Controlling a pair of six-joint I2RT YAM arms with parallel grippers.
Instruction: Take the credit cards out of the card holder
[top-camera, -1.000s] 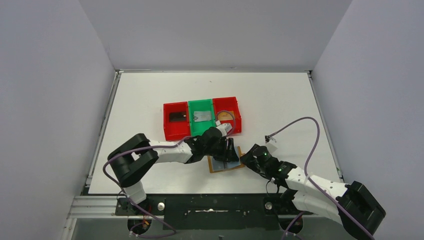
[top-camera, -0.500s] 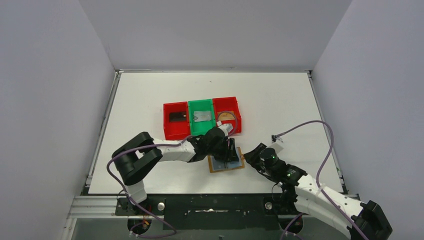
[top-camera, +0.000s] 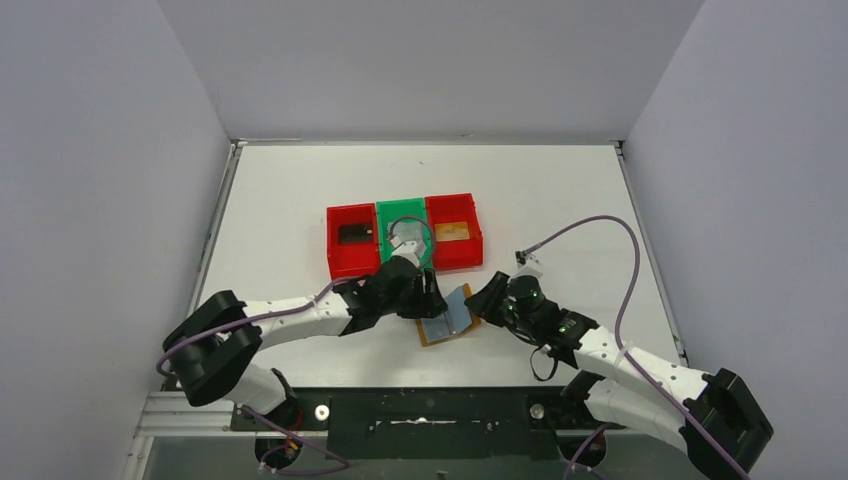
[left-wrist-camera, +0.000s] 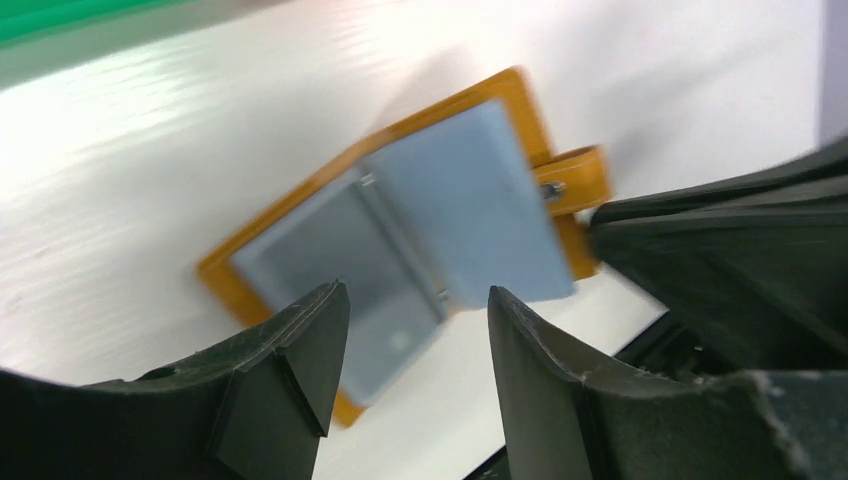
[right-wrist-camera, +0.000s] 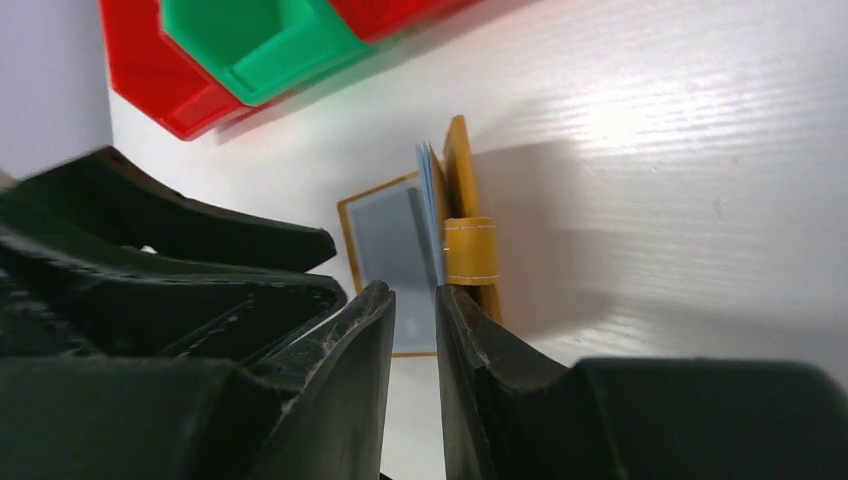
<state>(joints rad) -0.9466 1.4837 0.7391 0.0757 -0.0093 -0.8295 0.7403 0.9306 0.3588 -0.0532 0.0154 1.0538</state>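
- the card holder (top-camera: 450, 318) lies open on the table (top-camera: 560, 200), just near of the bins and between my two grippers. its right flap is tilted up and its left flap lies flat.
- the left gripper (left-wrist-camera: 415, 300) is spread wide with nothing in it, hovering over the flat left flap.
- the right gripper (right-wrist-camera: 415, 295) has its fingers almost together with only a thin gap. they line up with the raised flap's edge beside the snap tab (right-wrist-camera: 470, 250), and i cannot tell whether they pinch it or merely stand at it.
- from above i read a black card (top-camera: 355, 233) in the left red bin (top-camera: 345, 265). a silver-grey card (top-camera: 398, 236) sits in the green bin (top-camera: 400, 206), partly behind the left arm's cable. an orange-brown card (top-camera: 452, 231) is in the right red bin (top-camera: 465, 255).
- the pale sleeves (left-wrist-camera: 470, 210) look empty in both wrist views, so i judge this step is a last check that nothing remains inside.
- to do it well, i'd press the flat flap down with one left fingertip while the right turns the raised one, so the light holder does not slide.
- i'd grip the leather cover or the tab rather than a thin sleeve, which could crease or tear.
- i'd go slowly, because the left wrist view is smeared and hard to read.
- the risk i see is dragging the holder toward the near edge.
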